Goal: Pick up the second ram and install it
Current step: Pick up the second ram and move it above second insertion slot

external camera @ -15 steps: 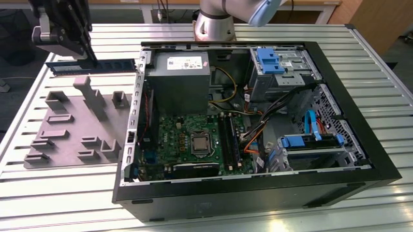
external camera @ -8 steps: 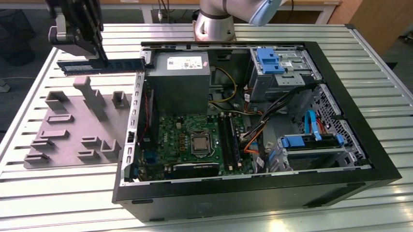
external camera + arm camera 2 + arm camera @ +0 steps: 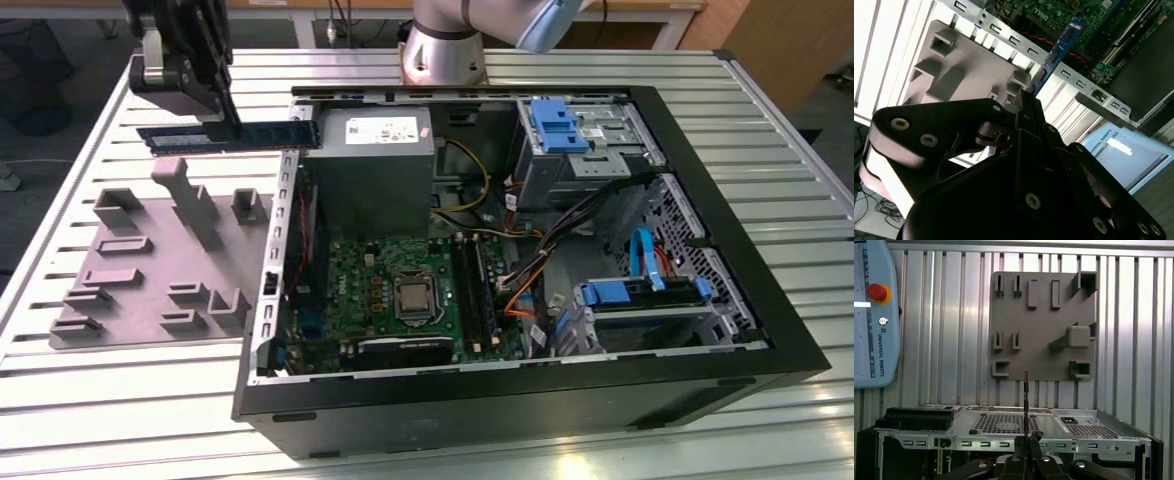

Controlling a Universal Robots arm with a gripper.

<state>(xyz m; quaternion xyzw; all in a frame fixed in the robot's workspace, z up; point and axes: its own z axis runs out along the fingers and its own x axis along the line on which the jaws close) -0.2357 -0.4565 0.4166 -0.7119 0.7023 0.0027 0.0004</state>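
Beside the computer case [image 3: 534, 405], the hand [image 3: 228, 122] clamps the second ram [image 3: 274, 135].

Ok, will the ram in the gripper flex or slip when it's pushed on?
The second ram juts level from the gripper without sagging, so likely stiff. Edge-on in the first wrist view it looks thin, so probably light but fragile. Held only near its middle, it might pivot.
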